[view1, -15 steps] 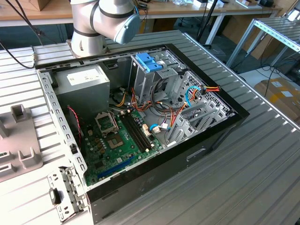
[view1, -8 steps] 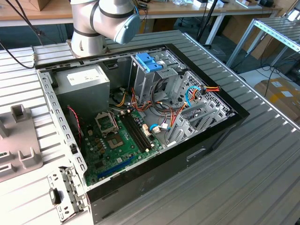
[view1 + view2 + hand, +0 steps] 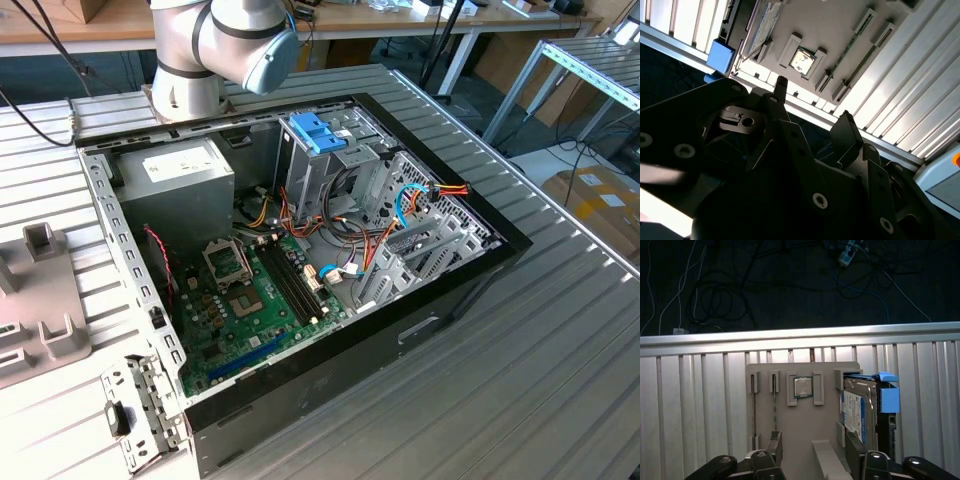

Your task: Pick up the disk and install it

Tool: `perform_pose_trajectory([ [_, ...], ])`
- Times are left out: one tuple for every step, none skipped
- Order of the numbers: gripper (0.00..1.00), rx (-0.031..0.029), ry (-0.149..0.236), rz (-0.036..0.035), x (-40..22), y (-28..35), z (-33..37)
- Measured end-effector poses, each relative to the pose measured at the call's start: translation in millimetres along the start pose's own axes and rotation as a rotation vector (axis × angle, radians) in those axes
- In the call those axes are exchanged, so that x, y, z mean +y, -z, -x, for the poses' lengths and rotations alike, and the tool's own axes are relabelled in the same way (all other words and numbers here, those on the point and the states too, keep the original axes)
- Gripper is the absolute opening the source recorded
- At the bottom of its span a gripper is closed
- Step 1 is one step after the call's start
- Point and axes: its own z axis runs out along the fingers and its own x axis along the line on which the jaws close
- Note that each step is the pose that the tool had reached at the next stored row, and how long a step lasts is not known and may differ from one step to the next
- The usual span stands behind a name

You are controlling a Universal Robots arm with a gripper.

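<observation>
The gripper [image 3: 814, 445] is hanging part open by the disk [image 3: 858, 410] in the tray [image 3: 40, 320], nine o'clock from the computer [image 3: 260, 290] in the exterior view.

One disk [image 3: 857, 410], one chip [image 3: 803, 387], one tray [image 3: 790, 425] — one computer case [image 3: 350, 352].

Open computer case [image 3: 400, 340] on slatted table [image 3: 540, 380]; arm base [image 3: 190, 70] beside it.

The jaws of the gripper [image 3: 814, 440] are standing apart, and bare grey fixture plate [image 3: 800, 425] is lying open between them, save a raised block [image 3: 827, 457] sitting in the gap. The disk [image 3: 860, 407], standing on edge, is blocking the way ahead of one jaw.
</observation>
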Motion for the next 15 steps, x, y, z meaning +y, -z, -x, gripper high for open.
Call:
perform_pose_trajectory([
  [0.62,0.0000,0.000,0.0001,0.0,-0.3,0.1],
  [0.62,0.0000,0.000,0.0000,0.0,-0.5,0.1],
  [0.62,0.0001,0.000,0.0001,0.0,-0.7,0.2],
  [0.62,0.0001,0.000,0.0001,0.0,-0.9,0.3],
  [0.62,0.0000,0.000,0.0001,0.0,-1.1,0.4],
  [0.62,0.0000,0.000,0.0000,0.0,-1.3,0.5],
  [0.62,-0.0001,0.000,-0.0002,0.0,-1.8,0.8],
  [0.62,-0.0001,0.000,-0.0001,0.0,-1.9,1.0],
  [0.62,0.0000,0.000,0.0000,0.0,-1.9,1.2],
  [0.62,0.0000,0.000,0.0000,0.0,-2.1,1.5],
  [0.62,0.0000,0.000,0.0000,0.0,-2.2,1.6],
  [0.62,0.0000,0.000,0.0000,0.0,-2.3,1.9],
  [0.62,0.0000,0.000,0.0000,0.0,-2.4,2.1],
  [0.62,0.0001,0.000,0.0001,0.1,-2.6,2.4],
  [0.62,0.0000,0.000,0.0000,0.1,-2.8,2.7],
])
